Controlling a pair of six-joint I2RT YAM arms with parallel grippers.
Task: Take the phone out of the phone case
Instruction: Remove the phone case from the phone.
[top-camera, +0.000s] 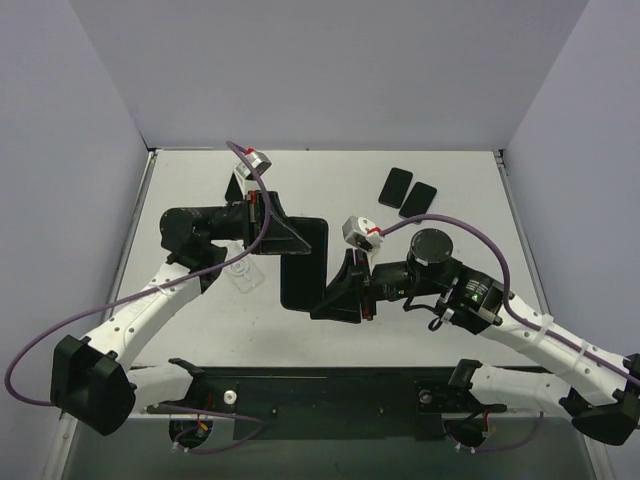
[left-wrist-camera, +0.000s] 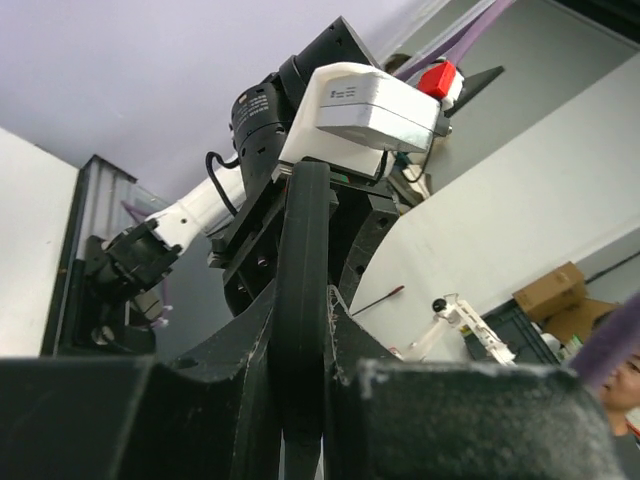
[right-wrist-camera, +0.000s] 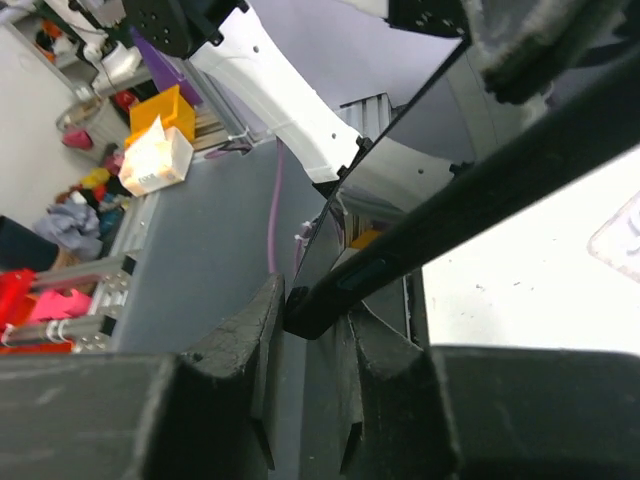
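The black phone in its case (top-camera: 303, 262) is held above the middle of the table, gripped from both ends. My left gripper (top-camera: 287, 236) is shut on its far left edge; in the left wrist view the jaws (left-wrist-camera: 300, 340) pinch the thin black edge (left-wrist-camera: 303, 250). My right gripper (top-camera: 338, 293) is shut on the near right corner; in the right wrist view that corner (right-wrist-camera: 330, 300) sits between the fingers (right-wrist-camera: 250, 340). I cannot tell case from phone here.
Two small black slabs (top-camera: 396, 185) (top-camera: 418, 199) lie at the far right of the table. A clear, flat plastic piece (top-camera: 243, 275) lies on the table left of the phone; it also shows in the right wrist view (right-wrist-camera: 620, 240).
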